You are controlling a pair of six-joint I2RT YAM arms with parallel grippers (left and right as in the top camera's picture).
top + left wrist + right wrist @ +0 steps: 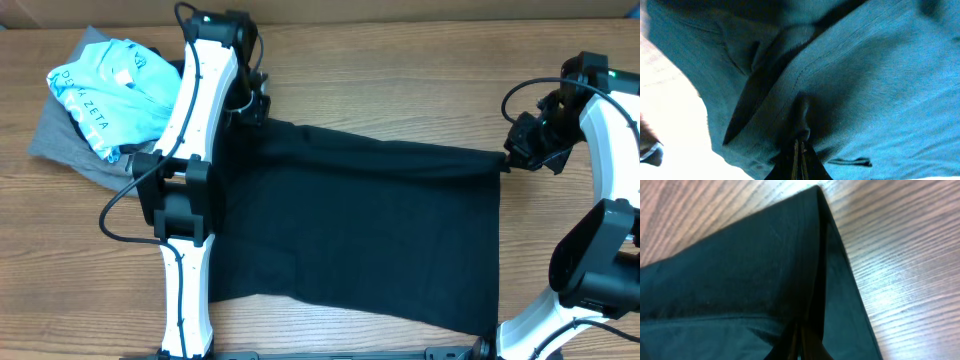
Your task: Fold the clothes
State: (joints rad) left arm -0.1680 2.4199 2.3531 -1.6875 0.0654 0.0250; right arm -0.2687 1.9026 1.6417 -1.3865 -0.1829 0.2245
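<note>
A large black T-shirt lies spread flat across the middle of the table, folded along its far edge. My left gripper is shut on the shirt's far left corner; in the left wrist view the fabric is pinched between the jaws. My right gripper is shut on the far right corner; in the right wrist view the fabric runs into the jaws. A light blue lettered tee lies crumpled on a grey garment at the far left.
The wooden table shows beyond the shirt and to its right. The left arm's white link stretches over the shirt's left edge. Cables hang by both wrists.
</note>
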